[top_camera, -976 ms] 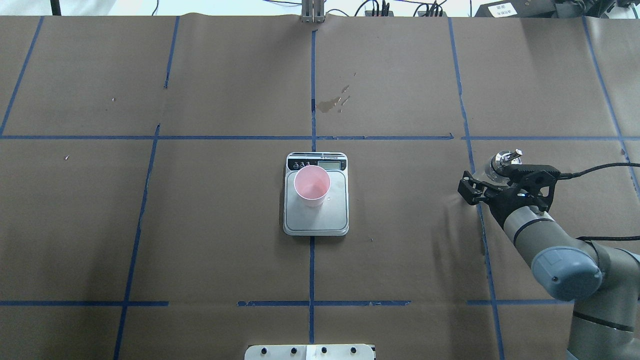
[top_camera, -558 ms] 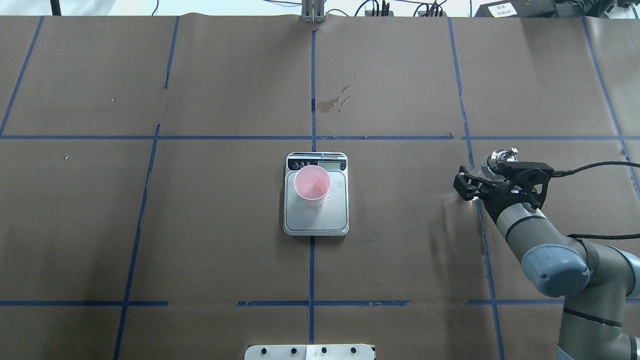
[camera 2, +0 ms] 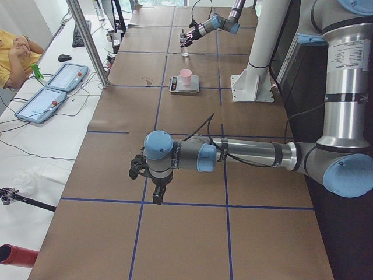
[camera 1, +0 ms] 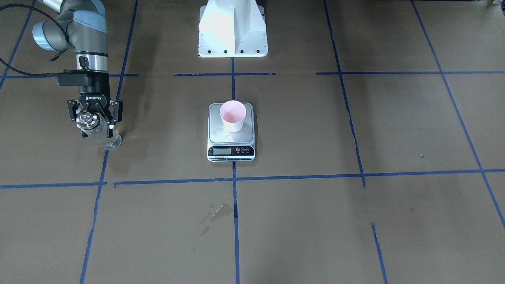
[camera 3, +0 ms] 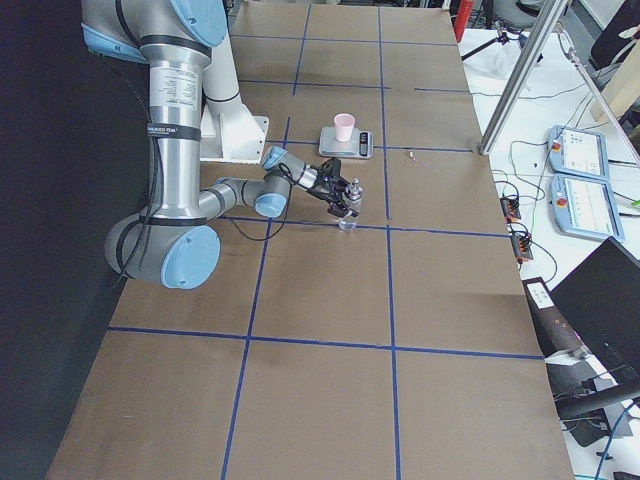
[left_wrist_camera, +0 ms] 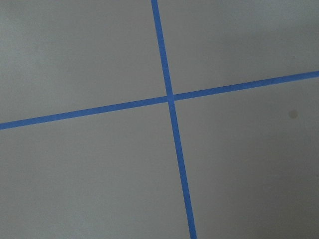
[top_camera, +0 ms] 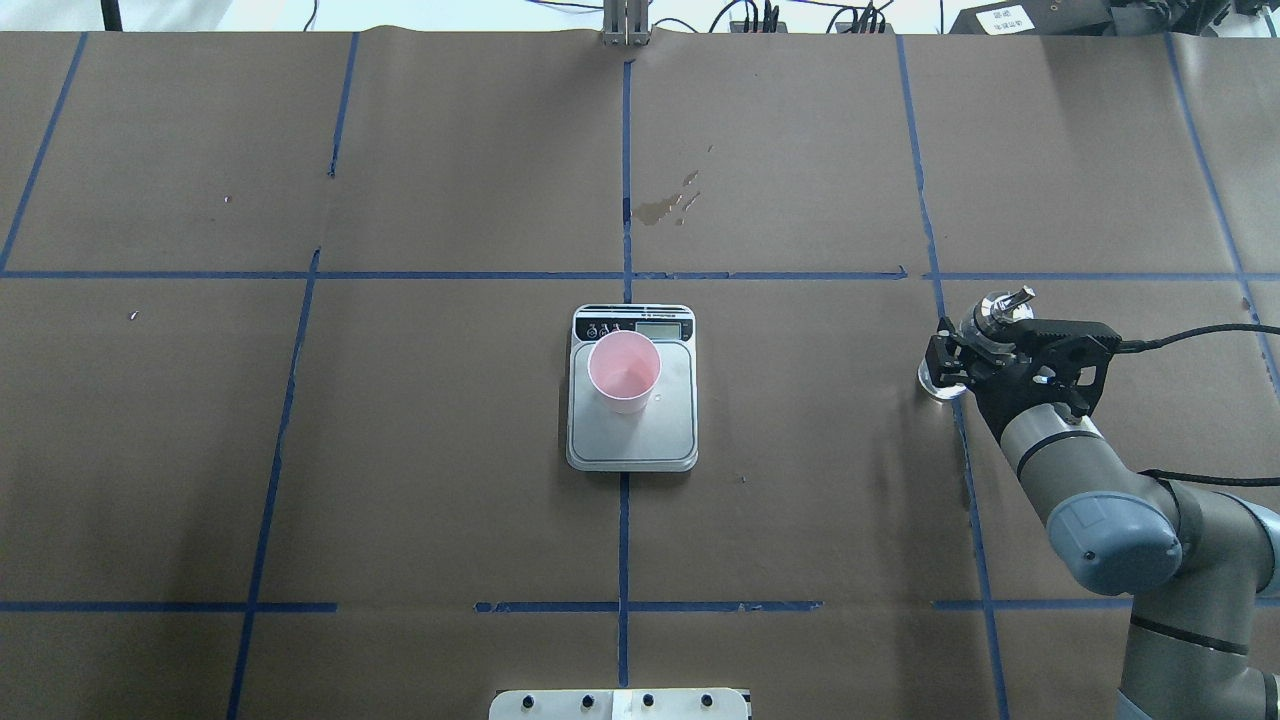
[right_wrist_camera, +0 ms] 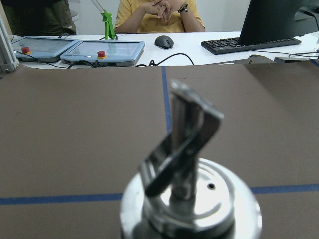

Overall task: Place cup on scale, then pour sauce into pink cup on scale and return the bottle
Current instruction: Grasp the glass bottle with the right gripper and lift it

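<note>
White "ROBOTIQ" lettering marks the right pincer (camera 1: 96,124), closing round the bottle (camera 1: 106,139) — which stands on the desk (camera 1: 355,221), well apart from the scale (camera 1: 244,134) carrying the cup (camera 1: 232,115). The scale's display is unreadable; the left pincer (camera 2: 145,181) — open and empty.

Saw cup (top_camera: 624,372) pale pink inside, whitish outside. Noted scale (top_camera: 632,440) brushed steel on white body — dark front strip. Found bottle (camera 1: 103,137) clear glass, shiny metal top. Logged table (top_camera: 450,450) brown, gridded with blue tape (top_camera: 623,540).
</note>
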You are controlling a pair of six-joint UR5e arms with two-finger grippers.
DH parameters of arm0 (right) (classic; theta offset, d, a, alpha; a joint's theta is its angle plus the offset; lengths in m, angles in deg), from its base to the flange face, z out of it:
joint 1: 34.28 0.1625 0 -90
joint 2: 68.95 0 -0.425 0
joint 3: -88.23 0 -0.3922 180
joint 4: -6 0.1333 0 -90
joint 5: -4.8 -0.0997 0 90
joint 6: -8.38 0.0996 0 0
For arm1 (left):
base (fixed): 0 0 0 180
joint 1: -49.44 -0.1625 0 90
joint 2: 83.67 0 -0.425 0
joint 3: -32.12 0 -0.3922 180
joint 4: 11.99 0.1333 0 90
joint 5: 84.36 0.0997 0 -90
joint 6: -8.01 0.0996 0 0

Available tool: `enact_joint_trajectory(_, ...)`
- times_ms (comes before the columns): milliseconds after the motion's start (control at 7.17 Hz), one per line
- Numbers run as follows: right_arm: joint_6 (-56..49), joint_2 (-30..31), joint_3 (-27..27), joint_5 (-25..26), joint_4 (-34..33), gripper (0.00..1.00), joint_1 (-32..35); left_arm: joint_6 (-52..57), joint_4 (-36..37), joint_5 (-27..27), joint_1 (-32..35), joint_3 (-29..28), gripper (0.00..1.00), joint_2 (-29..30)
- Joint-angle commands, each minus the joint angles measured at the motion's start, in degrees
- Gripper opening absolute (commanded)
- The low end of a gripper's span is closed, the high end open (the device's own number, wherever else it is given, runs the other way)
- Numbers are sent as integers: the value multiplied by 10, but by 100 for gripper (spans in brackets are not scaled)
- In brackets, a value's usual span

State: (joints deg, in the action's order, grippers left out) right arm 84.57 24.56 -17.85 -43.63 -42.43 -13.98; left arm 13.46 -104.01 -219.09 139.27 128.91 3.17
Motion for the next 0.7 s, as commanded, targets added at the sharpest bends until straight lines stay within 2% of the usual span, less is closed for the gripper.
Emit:
enact_joint_trajectory(0,-4,-1,-3,19,1,0,-1,0,0,0,0,0,100,0)
enact_joint_trajectory(279,-23,-2,-27,21,2,0,0,-1,0,0,0,-1,100,0)
enact_joint_trajectory(558,-137,-8,-58,27,1,0,0,-1,1,0,0,0,100,0)
